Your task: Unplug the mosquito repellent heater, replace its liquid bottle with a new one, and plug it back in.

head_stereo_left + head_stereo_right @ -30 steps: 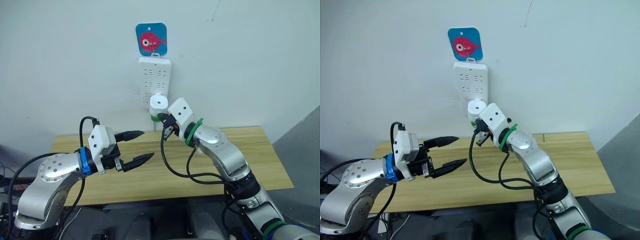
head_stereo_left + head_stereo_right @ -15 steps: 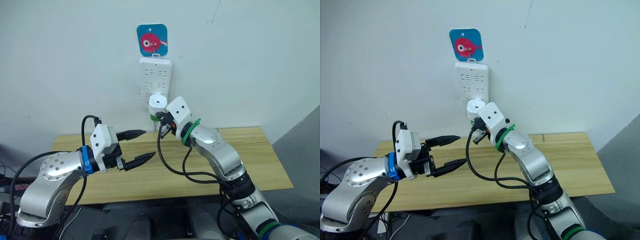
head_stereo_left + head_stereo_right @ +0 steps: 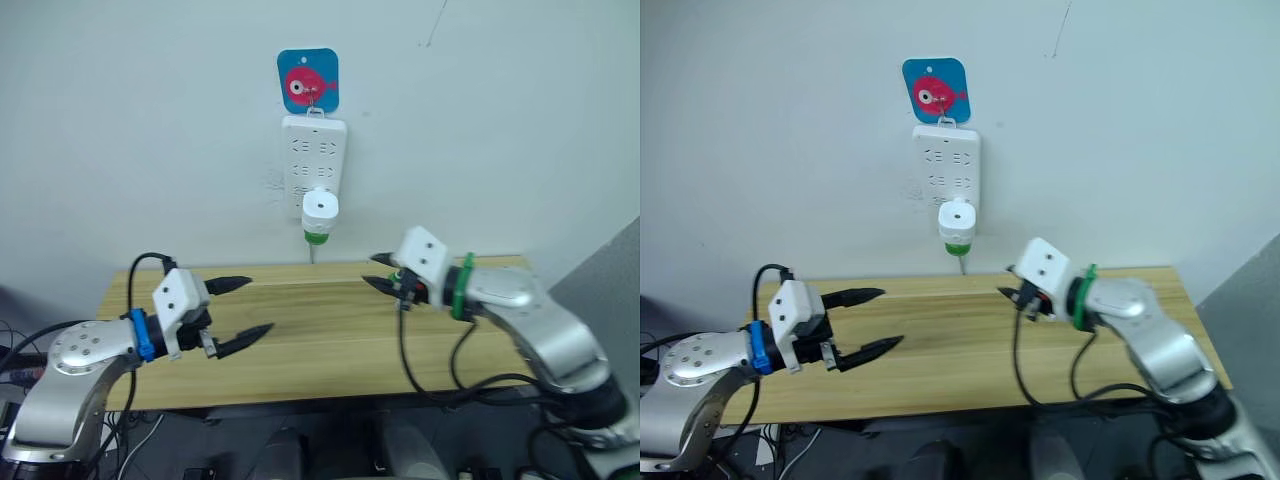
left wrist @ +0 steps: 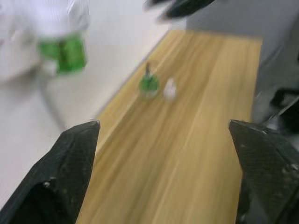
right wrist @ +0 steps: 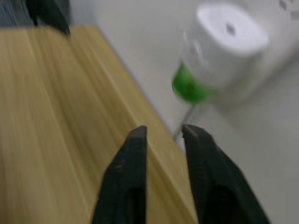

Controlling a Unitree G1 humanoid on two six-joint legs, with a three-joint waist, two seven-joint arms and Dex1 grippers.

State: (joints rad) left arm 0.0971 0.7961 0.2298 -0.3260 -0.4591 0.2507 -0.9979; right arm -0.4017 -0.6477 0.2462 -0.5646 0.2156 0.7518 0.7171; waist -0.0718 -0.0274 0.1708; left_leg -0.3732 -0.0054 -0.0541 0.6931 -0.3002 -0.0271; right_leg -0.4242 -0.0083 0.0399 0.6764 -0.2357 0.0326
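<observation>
Hanging on the wall above the back edge of the wooden table [image 3: 330,330] in the left eye view, a white power strip [image 3: 314,165] carries the mosquito repellent heater [image 3: 320,208] plugged into its lowest socket, with a green liquid bottle [image 3: 317,236] fitted beneath the white body. A blue sticker with a red fish [image 3: 308,80] sits just above the strip. The left hand [image 3: 240,309] hovers over the left part of the table with its two black fingers spread wide, grasping nothing. The right hand [image 3: 377,271] hovers over the table to the right of the heater and below it, well apart from it, its dark fingers pointing left toward the wall; they stand slightly apart with nothing between them

From the left wrist view, the two black fingers [image 4: 70,158] stand far apart at either side, released. Between them the table runs away toward the wall, and a small green bottle [image 4: 149,84] stands on it beside a small white piece [image 4: 169,89], both blurred. The heater's green bottle shows near the wall

From the right wrist view, the fingers [image 5: 131,177] rise close together with a narrow gap, holding nothing. Beyond them the heater with its round top vent hole and green bottle juts from the power strip
</observation>
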